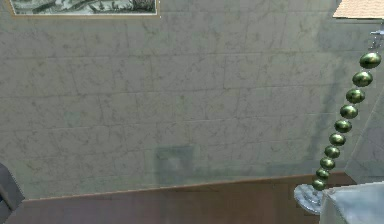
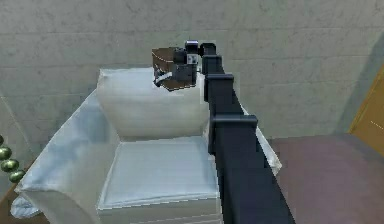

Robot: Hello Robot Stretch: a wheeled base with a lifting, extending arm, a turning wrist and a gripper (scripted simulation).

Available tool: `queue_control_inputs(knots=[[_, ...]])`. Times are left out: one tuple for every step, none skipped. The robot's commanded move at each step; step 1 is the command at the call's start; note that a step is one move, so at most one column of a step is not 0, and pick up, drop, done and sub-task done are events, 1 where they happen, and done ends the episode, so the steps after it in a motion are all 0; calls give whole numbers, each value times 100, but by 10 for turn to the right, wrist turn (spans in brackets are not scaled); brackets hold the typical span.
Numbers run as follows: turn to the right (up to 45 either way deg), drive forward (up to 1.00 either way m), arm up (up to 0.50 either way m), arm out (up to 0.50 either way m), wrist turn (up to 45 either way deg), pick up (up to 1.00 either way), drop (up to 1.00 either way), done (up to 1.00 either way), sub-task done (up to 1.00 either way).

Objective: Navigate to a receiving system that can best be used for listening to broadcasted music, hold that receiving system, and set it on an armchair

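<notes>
Arm side view: the arm point(image 2: 236, 140) reaches out over a white armchair point(image 2: 140, 108). The gripper point(image 2: 172, 68) is at backrest height, in front of the wall point(image 2: 90, 35). It holds a brown box point(image 2: 160, 55), which hangs at the finger end, above the seat and clear of it. Finger state: closed on the box. A yellow door point(image 2: 371, 105) is at the right edge, with brown floor point(image 2: 330, 170) beside the chair.

Forward view: a lamp stem of green beads point(image 1: 345, 110) rises at the right, near a corner of the armchair. A framed picture point(image 1: 80, 5) hangs on the wall at top left
</notes>
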Motion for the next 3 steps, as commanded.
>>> queue_control_inputs(knots=[[0, 0, -26, 0, 0, 0, 0, 0, 0], [0, 0, -32, 0, 0, 0, 0, 0, 0], [0, 0, 0, 0, 0, 0, 100, 0, 0]])
